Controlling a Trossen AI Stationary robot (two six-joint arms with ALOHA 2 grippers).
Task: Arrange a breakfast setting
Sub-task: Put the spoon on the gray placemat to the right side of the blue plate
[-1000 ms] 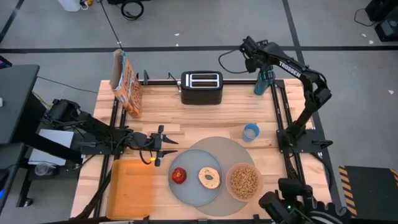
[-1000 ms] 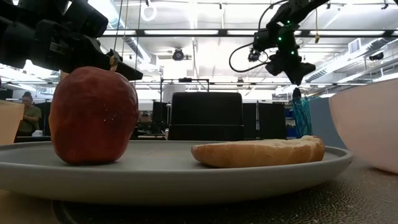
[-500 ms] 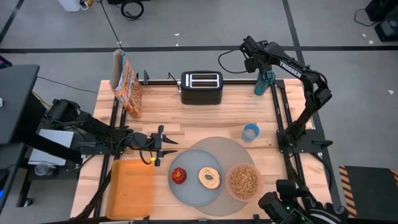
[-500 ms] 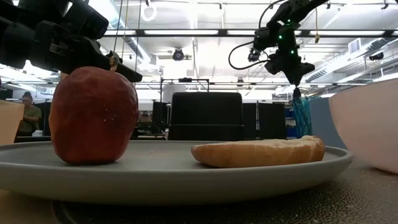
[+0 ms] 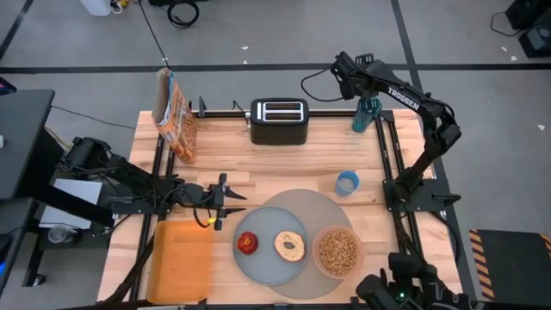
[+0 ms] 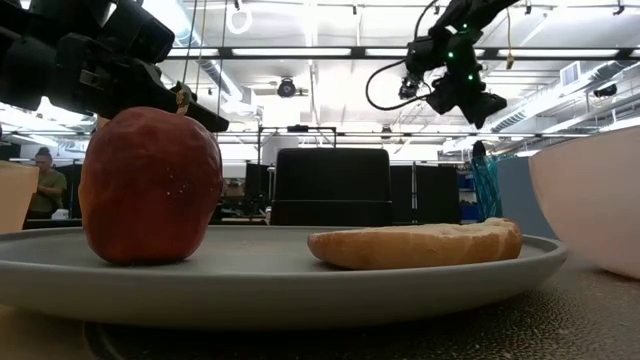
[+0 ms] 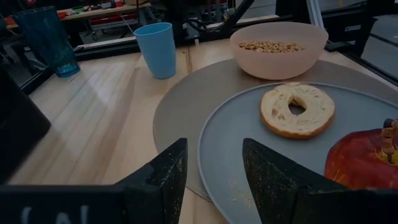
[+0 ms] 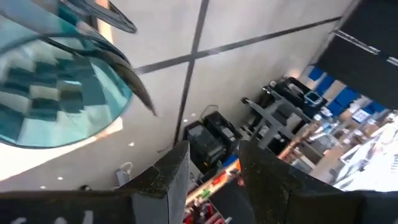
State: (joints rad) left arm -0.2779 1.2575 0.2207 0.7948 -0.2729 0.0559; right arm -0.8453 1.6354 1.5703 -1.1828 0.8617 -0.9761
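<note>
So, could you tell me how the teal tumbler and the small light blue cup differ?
The teal tumbler is taller, dark and see-through; the light blue cup is shorter, pale and opaque. The tumbler stands at the table's far right corner under the right gripper; the cup stands just off the grey mat, near the pink bowl. Both stand upright, and neither is gripped.

From my remote station: a pale wood table (image 5: 284,164) holds a round grey mat (image 5: 277,207) under a grey-blue plate (image 5: 267,263). On the plate I see a red fruit (image 5: 248,244) and a tan bagel (image 5: 290,246). A pink bowl (image 5: 338,251) carries brown cereal (image 7: 271,46). A light blue cup (image 5: 347,182) stands apart from a ribbed, see-through teal tumbler (image 5: 366,113). The toaster (image 5: 279,120) is black, the tray (image 5: 182,262) bright orange, and the cereal bag (image 5: 173,114) orange-brown. Both arms are dark, their fingers (image 7: 163,180) speckled black.
</note>
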